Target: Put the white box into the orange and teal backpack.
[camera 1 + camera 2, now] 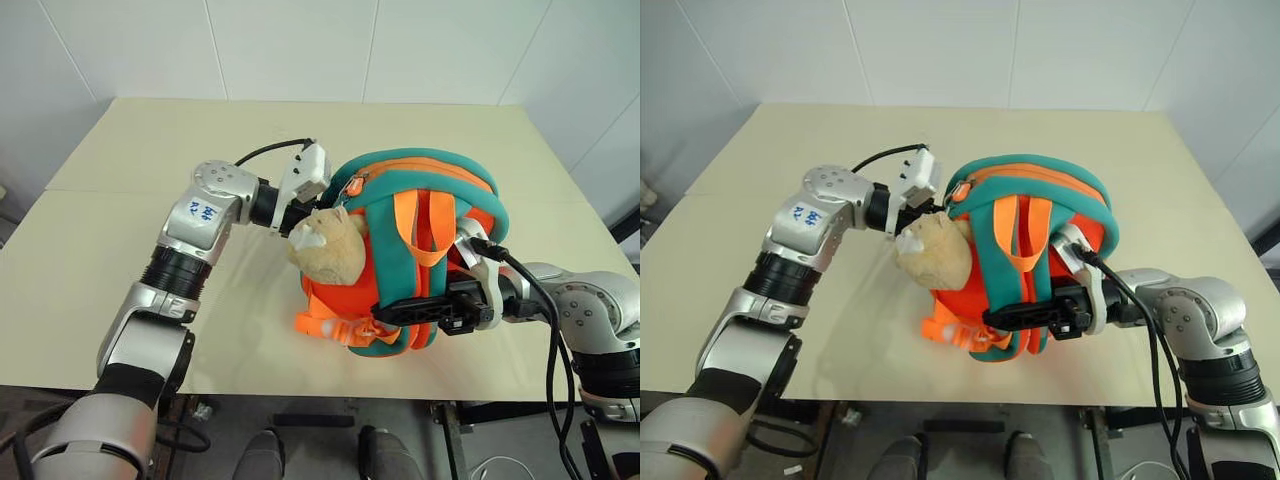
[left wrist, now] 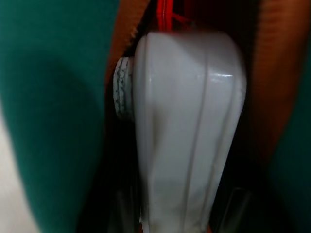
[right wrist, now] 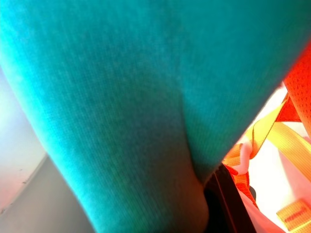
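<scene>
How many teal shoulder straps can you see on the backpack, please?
2: both run down the upward-facing side of the orange and teal backpack, one beside the plush toy, the other nearer the right gripper. None seems hidden.

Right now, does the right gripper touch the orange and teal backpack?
Touching. In the left eye view the right gripper is shut on a teal strap at the lower front of the orange and teal backpack.

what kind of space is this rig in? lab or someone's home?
Most likely a lab or test cell, not a home. A bare cream table stands against plain white panelled walls, with cables on the floor beneath. The only props are the orange and teal backpack and the plush toy between the arms.
</scene>
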Motion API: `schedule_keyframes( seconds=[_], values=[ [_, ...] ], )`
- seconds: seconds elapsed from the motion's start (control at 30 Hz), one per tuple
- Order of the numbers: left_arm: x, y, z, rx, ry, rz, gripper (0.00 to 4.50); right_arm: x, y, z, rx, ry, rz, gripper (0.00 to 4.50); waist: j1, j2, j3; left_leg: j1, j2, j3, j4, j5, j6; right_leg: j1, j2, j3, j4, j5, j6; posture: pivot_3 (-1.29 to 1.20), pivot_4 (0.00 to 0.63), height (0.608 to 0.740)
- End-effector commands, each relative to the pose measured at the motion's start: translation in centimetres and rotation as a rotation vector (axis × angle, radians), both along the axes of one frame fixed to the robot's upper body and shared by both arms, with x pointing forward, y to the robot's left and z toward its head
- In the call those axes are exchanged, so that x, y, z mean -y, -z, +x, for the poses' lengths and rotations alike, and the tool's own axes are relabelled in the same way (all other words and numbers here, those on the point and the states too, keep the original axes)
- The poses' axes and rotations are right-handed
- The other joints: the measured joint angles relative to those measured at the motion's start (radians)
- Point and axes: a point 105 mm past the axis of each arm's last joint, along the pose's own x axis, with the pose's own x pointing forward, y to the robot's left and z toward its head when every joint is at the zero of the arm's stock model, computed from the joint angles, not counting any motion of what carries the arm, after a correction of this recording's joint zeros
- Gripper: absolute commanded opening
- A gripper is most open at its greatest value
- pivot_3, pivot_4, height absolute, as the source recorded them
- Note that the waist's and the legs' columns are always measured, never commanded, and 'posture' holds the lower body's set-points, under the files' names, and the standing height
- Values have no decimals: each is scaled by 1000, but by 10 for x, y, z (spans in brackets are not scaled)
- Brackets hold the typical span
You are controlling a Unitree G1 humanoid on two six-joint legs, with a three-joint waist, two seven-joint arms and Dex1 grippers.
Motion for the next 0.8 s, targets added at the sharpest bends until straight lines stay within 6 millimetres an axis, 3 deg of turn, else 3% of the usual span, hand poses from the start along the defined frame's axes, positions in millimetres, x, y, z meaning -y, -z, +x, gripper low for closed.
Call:
schedule_keyframes(
  seconds=[0.03, 0.13, 0.4, 0.47, 0.6, 0.8],
  values=[
    [10, -11, -1, 33, 47, -23, 1247, -5, -4, -5, 38, -24, 20, 20, 0, 0, 0, 0, 0, 0, 0, 0, 0, 0, 0, 0, 0, 0, 0, 0, 150, 740],
    [7, -14, 4, 49, 15, -43, 1247, -6, -4, -5, 40, -19, 22, 20, 0, 0, 0, 0, 0, 0, 0, 0, 0, 0, 0, 0, 0, 0, 0, 0, 150, 740],
    [-25, -28, 10, 115, -68, -96, 3691, -5, -3, -4, 44, -1, 25, 20, -4, 0, 0, 0, 0, 0, 0, 0, 0, 0, 0, 0, 1, 0, 0, 0, 150, 740],
    [-45, -33, 1, 139, -38, -101, 4236, -5, -2, -3, 46, 5, 21, 20, -4, 0, 0, 0, 0, 0, 0, 0, 0, 0, 0, 0, 1, 0, 0, 0, 150, 740],
    [-84, -34, -7, 184, -70, -47, 4236, -3, -1, 1, 49, 21, 9, 20, -15, 0, 0, 1, 0, 0, -1, 0, 0, -1, 0, 0, 1, 0, 0, 0, 150, 740],
    [-113, -35, -31, 173, -73, -19, 4236, -3, 1, 7, 51, 32, 3, 20, -5, 0, 0, 0, 0, 0, -1, 0, 0, 0, 0, 0, 1, 0, 0, 0, 150, 740]
  ],
)
